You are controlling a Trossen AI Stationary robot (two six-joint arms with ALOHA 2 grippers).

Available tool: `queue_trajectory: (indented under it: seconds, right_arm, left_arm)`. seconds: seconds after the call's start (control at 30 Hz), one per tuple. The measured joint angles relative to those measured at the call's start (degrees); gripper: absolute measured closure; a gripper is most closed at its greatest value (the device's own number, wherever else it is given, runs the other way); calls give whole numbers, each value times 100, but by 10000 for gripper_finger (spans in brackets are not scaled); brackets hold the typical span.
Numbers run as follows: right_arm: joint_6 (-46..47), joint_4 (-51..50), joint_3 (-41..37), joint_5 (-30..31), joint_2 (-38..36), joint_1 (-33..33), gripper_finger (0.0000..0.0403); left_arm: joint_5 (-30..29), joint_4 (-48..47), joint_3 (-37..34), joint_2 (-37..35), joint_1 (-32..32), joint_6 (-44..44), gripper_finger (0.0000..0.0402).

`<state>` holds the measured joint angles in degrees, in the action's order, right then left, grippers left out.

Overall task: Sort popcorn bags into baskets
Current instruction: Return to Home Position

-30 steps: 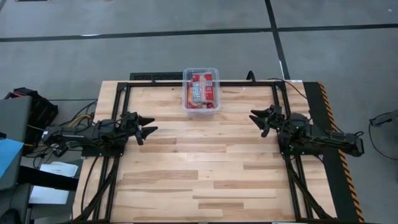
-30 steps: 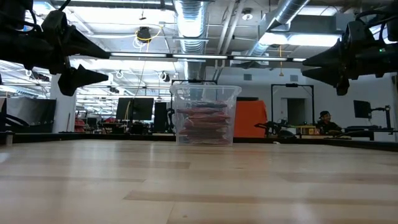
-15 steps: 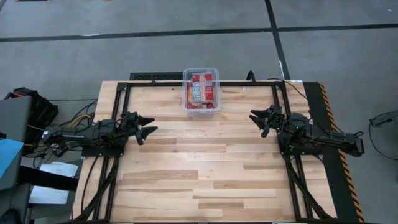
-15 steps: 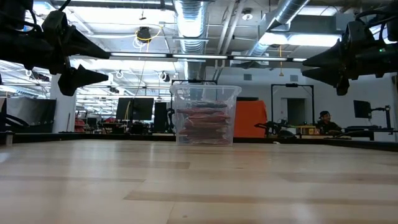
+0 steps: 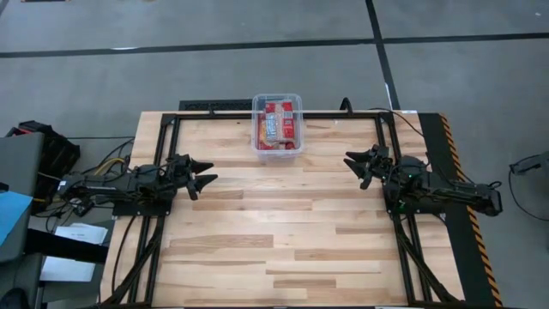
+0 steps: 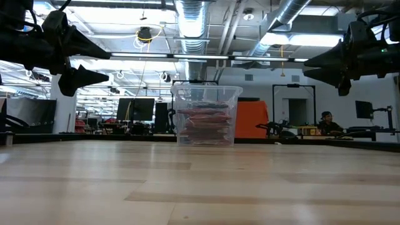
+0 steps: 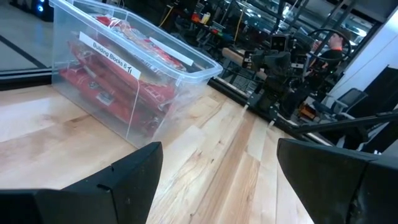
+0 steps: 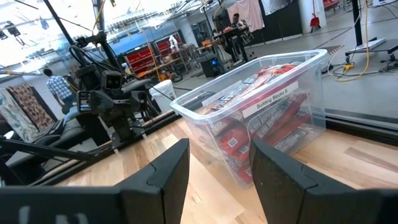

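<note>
The clear plastic bin (image 5: 277, 125) stands on its base at the middle of the table's far edge, with the red popcorn packets (image 5: 279, 127) stacked inside; the low view shows the bin (image 6: 205, 115) and the packets (image 6: 203, 122) piled in it. The left wrist view shows the bin (image 7: 127, 81) with a white label, and so does the right wrist view (image 8: 261, 121). My left gripper (image 5: 204, 172) hovers open above the table's left side. My right gripper (image 5: 352, 165) hovers open above the right side. Both are empty and point toward the table's middle.
A black metal frame (image 5: 214, 114) runs along the table's far, left and right edges. Bare wood (image 5: 283, 223) spreads between the arms and toward the near edge. People (image 8: 61, 87) and workshop racks show in the room beyond the table.
</note>
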<state>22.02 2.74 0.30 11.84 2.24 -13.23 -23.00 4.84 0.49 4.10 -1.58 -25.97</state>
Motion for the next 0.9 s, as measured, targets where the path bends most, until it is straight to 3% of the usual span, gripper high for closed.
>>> queue_trajectory:
  seconds: [0.9]
  right_arm:
    - [0, 0, -4, 0, 0, 0, 223]
  left_arm:
    - [-7, 0, -2, 0, 0, -11, 95]
